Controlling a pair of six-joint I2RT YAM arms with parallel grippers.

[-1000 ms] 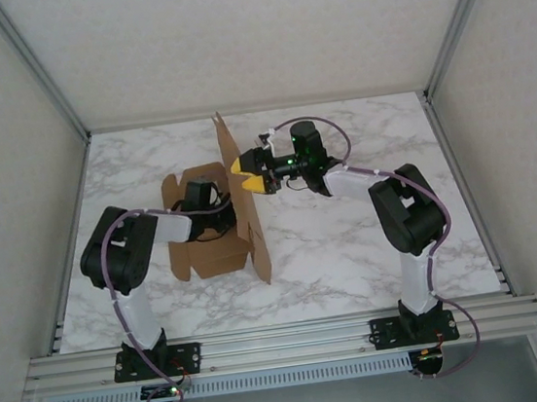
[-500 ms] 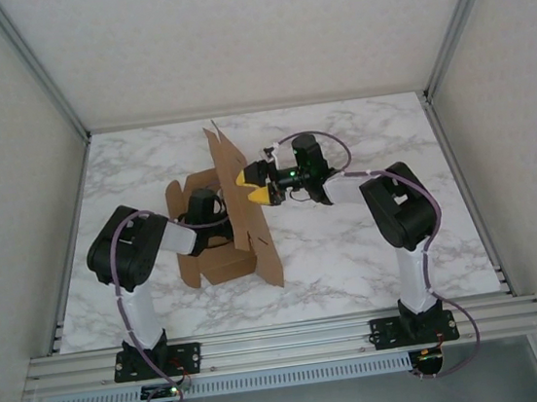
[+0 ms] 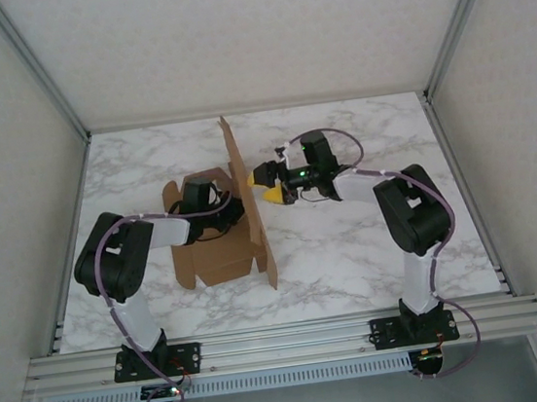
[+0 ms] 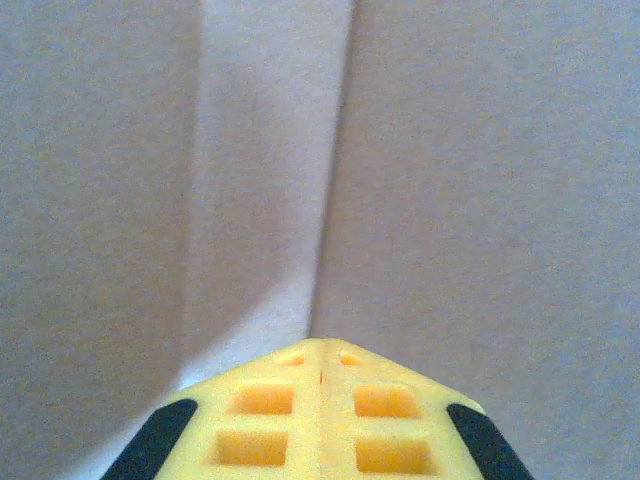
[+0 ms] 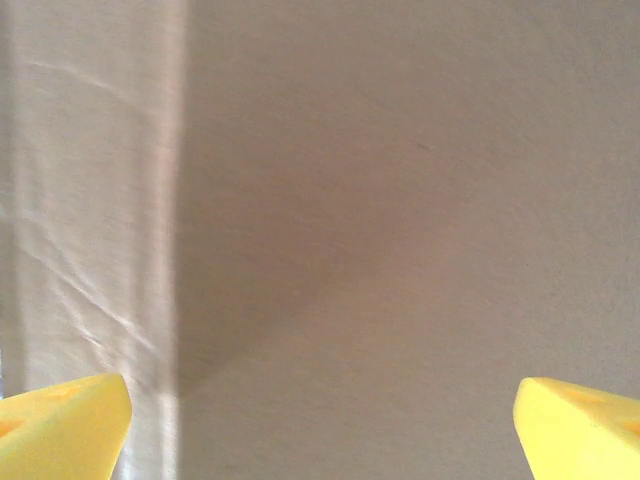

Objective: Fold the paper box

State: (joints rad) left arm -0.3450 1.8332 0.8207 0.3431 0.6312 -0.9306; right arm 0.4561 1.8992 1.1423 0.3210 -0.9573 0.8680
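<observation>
Standing on edge near the middle of the marble table (image 3: 371, 237), one tall panel of the paper box (image 3: 219, 258) rises upright. The rest of the brown cardboard lies flat to its left, a shallow part with short raised flaps. The upright panel runs from the far side of the table toward the near side and separates the two arms: the left one reaches in over the flat part, and the right one meets the panel's other face.

The left gripper (image 4: 320, 350) is clenched, its yellow fingers (image 4: 305, 425) pressed together with nothing between them. In the left wrist view the closed tip points at cardboard close ahead, where a vertical crease divides two surfaces; whether the tip touches the board cannot be told. From above, this gripper sits over the box's flat part, just beside the inner face of the standing panel.

The right gripper (image 3: 265, 185) is spread wide and holds nothing. From above it sits just to the right of the standing panel, about halfway along it and off the tabletop. In the right wrist view its two fingertips (image 5: 60, 425) show at the lower corners, well apart, with the plain brown face of the panel close in front between them; contact cannot be confirmed
</observation>
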